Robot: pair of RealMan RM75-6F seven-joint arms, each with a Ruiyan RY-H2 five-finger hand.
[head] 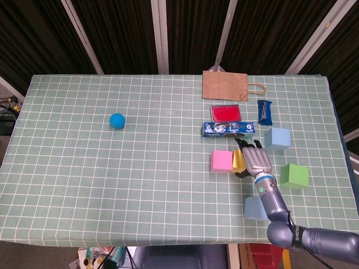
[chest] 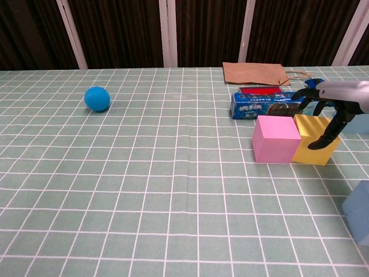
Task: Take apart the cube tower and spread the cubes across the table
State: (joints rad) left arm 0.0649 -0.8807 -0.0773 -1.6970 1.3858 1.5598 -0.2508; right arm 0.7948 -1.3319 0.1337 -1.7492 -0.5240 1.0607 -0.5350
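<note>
— Five cubes on the cloth, none stacked. Tower looks fully down. Light-blue cube point(head: 277, 138) near the far right, green cube point(head: 295, 175) by the right edge, a second blue cube point(head: 256, 208) at the near edge; those three sit well apart.

— And the other two?

— Pink cube point(chest: 275, 139) and yellow cube point(chest: 314, 139) stand side by side, faces touching, just in front of the blue cookie box point(chest: 271, 104). My read: stack done, spreading not finished; that pair wants separating.

— Right hand?

— Right hand point(head: 255, 158) is over the yellow cube. Chest view shows its fingers point(chest: 333, 128) spread and arched down, tips at the cube's top and right face, thumb reaching down the near side. Touching or nearly so; not clamped as far as I can tell. Nothing lifted.

— Left hand?

— Neither camera shows it.

— Anything else out there?

— Blue ball point(head: 116, 120) far left, paper bag point(head: 225, 85) at the back.
</note>
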